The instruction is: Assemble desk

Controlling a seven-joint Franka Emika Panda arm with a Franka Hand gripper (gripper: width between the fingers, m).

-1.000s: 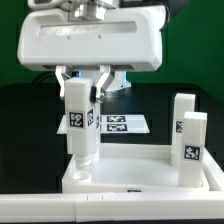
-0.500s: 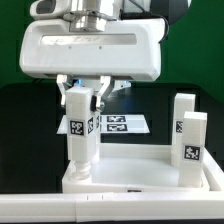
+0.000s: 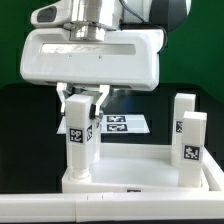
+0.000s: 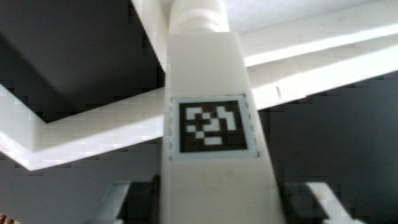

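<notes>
The white desk tabletop (image 3: 135, 172) lies flat at the front, its rim raised. My gripper (image 3: 83, 102) is shut on the top of a white tagged leg (image 3: 81, 140), which stands upright with its foot at the tabletop's corner on the exterior view's left. In the wrist view the leg (image 4: 214, 90) runs up the middle between my two fingers (image 4: 128, 200), and my gripper (image 4: 222, 208) is at the picture's edge. Two more legs (image 3: 183, 115) (image 3: 192, 148) stand upright at the corners on the exterior view's right. A fourth leg stands partly hidden behind the held leg.
The marker board (image 3: 122, 124) lies flat on the black table behind the tabletop. The robot's big white body (image 3: 90, 55) hangs over the leg on the exterior view's left. A pale ledge (image 3: 110, 208) runs along the front.
My gripper has come down with the leg, whose foot now sits lower at the tabletop's corner. The wrist has turned a little. The two legs on the right have not moved.
</notes>
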